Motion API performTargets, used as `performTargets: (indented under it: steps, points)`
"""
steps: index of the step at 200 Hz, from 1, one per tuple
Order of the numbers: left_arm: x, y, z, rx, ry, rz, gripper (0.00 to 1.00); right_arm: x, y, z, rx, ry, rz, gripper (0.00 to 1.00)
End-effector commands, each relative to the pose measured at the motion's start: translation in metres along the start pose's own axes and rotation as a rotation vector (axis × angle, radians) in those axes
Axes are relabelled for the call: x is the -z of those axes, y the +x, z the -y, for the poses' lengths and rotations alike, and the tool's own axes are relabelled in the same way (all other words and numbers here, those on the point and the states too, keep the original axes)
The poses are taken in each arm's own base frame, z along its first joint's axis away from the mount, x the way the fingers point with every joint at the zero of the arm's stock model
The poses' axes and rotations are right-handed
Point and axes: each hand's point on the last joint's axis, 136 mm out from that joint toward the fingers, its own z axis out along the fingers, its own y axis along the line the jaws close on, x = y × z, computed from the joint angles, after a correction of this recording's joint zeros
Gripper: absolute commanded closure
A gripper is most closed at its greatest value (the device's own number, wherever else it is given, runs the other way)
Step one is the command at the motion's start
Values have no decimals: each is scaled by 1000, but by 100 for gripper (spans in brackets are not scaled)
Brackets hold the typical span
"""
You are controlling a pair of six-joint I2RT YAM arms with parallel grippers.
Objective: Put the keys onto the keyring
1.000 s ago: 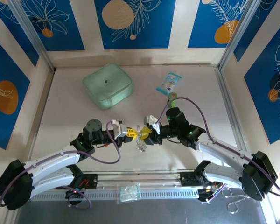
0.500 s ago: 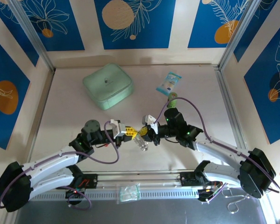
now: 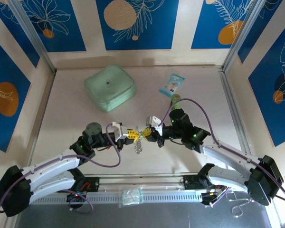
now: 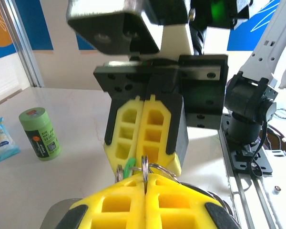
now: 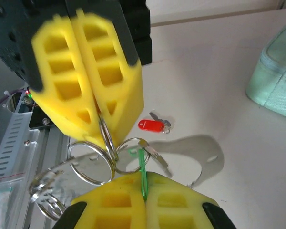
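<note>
Two pincers meet tip to tip above the middle of the counter (image 3: 199, 95). The left pincer (image 3: 131, 135) is clenched on the keyring (image 5: 88, 164), a cluster of silvery wire rings that hangs below its yellow pads; one ring runs up between the pads. The right pincer (image 3: 147, 133) is clenched on the green key (image 5: 142, 167), whose thin green head stands edge-on between its pads, just beside the nearest ring. The red key (image 5: 151, 125) lies flat on the counter beneath them. Farther back sit a mint-green pouch (image 3: 109, 87), a blue-and-white packet (image 3: 172, 84) and an upright green cylinder (image 4: 39, 133).
</note>
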Motion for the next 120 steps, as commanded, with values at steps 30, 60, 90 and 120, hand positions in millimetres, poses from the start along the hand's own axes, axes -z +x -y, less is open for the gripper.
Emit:
performTargets:
  steps: [30,60,90,120]
  points:
    - [0,-4,1,-33,5,-29,100,16,-21,-2,85,15,0,100]
    - [0,0,-1,-34,-4,-52,100,21,-23,1,112,49,-18,100]
    - [-1,4,-1,-30,0,-77,100,23,-25,4,130,74,-41,100]
    - [-3,2,-5,-25,-17,-65,79,22,-25,5,135,86,-48,100]
